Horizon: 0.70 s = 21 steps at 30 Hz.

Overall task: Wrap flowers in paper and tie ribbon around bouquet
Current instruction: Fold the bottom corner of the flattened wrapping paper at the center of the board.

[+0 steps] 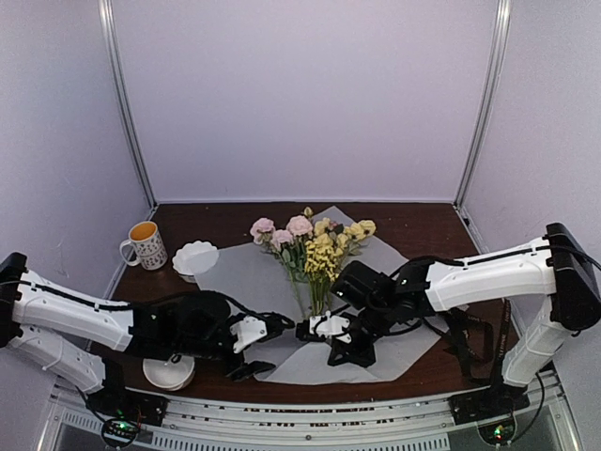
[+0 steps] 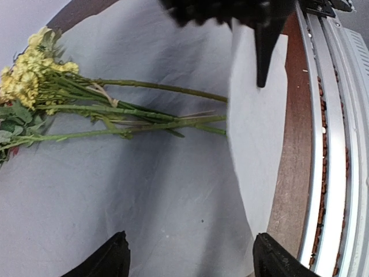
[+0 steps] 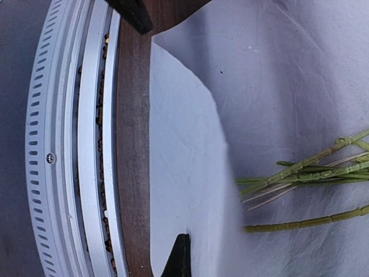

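Flowers lie on the paper mid-table, stems toward the near edge, left pincer open, right pincer closed at the raised fold, which may spring flat off the stems if unpinned.

paper 1 | flowers 1 bunch | mug 1 | bowls 2

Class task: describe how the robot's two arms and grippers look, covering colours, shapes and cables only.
The left arm and right arm have smooth white link casings with chunky black joint housings. Thin black cables run along them. The left gripper and right gripper have black, tapering fingers, with a white block behind them in the top view. No markings are readable.
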{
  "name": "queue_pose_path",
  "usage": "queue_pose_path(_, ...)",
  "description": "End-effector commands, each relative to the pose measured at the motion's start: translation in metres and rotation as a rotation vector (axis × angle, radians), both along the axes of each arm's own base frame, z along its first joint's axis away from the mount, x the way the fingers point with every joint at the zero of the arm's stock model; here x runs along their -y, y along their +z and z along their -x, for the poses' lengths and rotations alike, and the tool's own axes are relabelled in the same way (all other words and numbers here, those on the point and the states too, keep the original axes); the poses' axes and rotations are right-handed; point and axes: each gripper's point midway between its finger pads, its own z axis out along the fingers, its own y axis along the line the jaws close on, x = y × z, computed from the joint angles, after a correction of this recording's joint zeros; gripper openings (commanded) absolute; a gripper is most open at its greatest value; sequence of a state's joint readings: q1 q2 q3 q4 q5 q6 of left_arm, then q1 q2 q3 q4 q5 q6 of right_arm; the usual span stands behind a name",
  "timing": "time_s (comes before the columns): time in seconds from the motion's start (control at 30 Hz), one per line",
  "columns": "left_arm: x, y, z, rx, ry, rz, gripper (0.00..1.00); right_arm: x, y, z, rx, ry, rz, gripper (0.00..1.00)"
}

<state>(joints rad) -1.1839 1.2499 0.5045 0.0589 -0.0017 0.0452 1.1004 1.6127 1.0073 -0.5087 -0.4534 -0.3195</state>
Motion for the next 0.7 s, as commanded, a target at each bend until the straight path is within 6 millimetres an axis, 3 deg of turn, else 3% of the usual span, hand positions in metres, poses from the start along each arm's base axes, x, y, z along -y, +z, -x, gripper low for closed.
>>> queue_pose_path(0.0,0.032,0.009,0.013,-0.017,-0.150,0.047,0.76,0.000,-0.001,-0.012,-0.023,-0.001,0.014,0.00)
queue_pose_path(0.2,0.035,0.009,0.013,-0.019,-0.152,0.082,0.74,-0.004,-0.004,-0.049,-0.009,-0.102,0.005,0.00)
queue_pose_path(0.3,0.037,-0.013,0.002,-0.034,-0.113,-0.043,0.68,-0.012,-0.009,-0.058,-0.005,-0.109,0.005,0.01)
queue_pose_path(0.47,0.028,-0.068,-0.012,-0.115,-0.002,-0.285,0.50,-0.013,-0.023,-0.069,-0.022,-0.152,0.012,0.01)
queue_pose_path(0.67,0.020,-0.078,-0.016,-0.133,0.078,-0.290,0.48,-0.006,-0.030,-0.087,-0.033,-0.293,-0.003,0.07)
